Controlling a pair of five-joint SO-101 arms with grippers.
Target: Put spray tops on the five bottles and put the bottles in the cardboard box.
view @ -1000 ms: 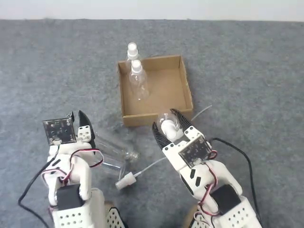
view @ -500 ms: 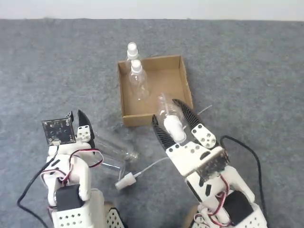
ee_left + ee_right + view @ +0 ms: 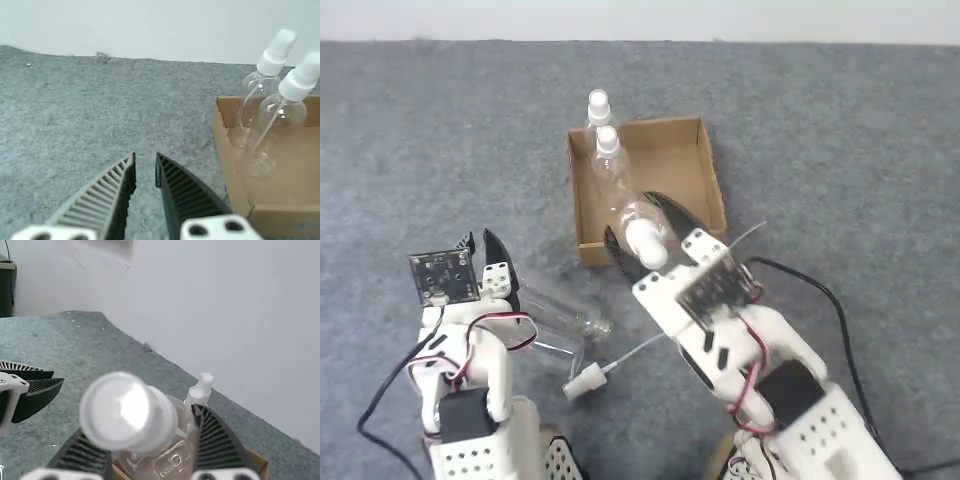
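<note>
We see a mottled grey worktop (image 3: 860, 140) under a white wall (image 3: 150, 25). The cardboard box (image 3: 713, 190) is plain brown. The nearer standing bottle (image 3: 612, 178), the farther standing bottle (image 3: 597, 108) and the held bottle (image 3: 145, 440) are clear with white spray tops. The lying bottle (image 3: 555, 320) is clear. The loose spray top (image 3: 584, 383) is white with a pale tube. The left gripper (image 3: 145, 159) and the right gripper (image 3: 630, 218) have black ribbed jaws, white bodies, and red and black wires.
</note>
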